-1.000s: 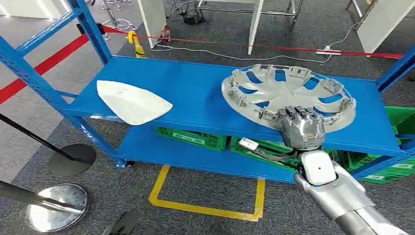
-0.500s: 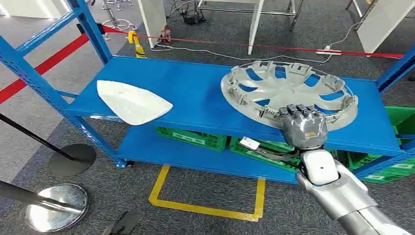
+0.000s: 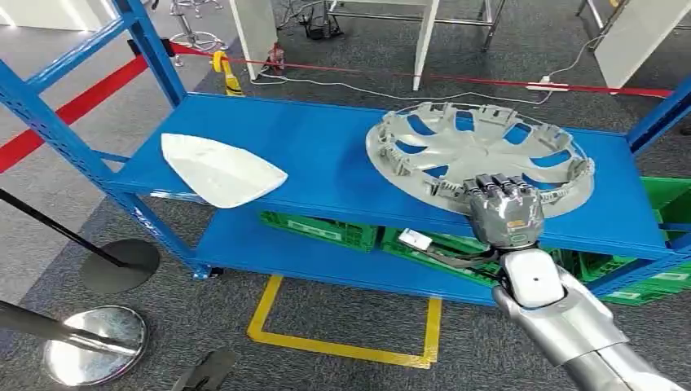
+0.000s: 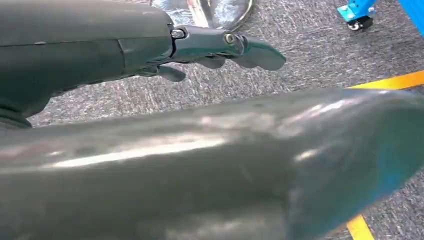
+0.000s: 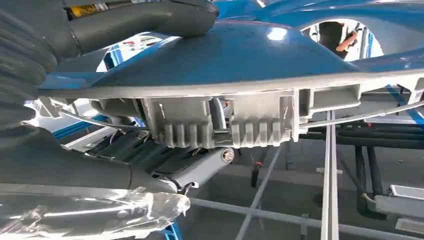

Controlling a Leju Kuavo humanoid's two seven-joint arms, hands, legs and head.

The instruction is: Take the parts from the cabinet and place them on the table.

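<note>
Right hand (image 3: 505, 213) is clamped on the near rim of the hubcap (image 3: 477, 159): thumb over one face, fingers (image 5: 200, 167) under the other, rim sandwiched between, as the right wrist view shows. Hubcap sits on the top shelf (image 3: 326, 163) of the blue rack, inner side up, near edge looks lifted slightly off the deck.

Handling call: thin moulded plastic wheel cover, light, fairly stiff across the spokes but the rim will flex under a one-sided grip. Clip tabs and wire retaining ring along the edge are the fragile bits, so don't squeeze on those. Grip at the ribbed rim section is reasonable; wide disc held at one edge will want to droop and swing, so keep it near level and move slow. Surface looks smooth, so slip risk is moderate.

Left hand (image 4: 220, 47) hangs over the carpet, fingers loosely apart, holding nothing.

Second part, a white moulded cover (image 3: 218, 169), lies at the shelf's left end, well apart from the hubcap. Green crates (image 3: 322, 228) on the lower shelf.
</note>
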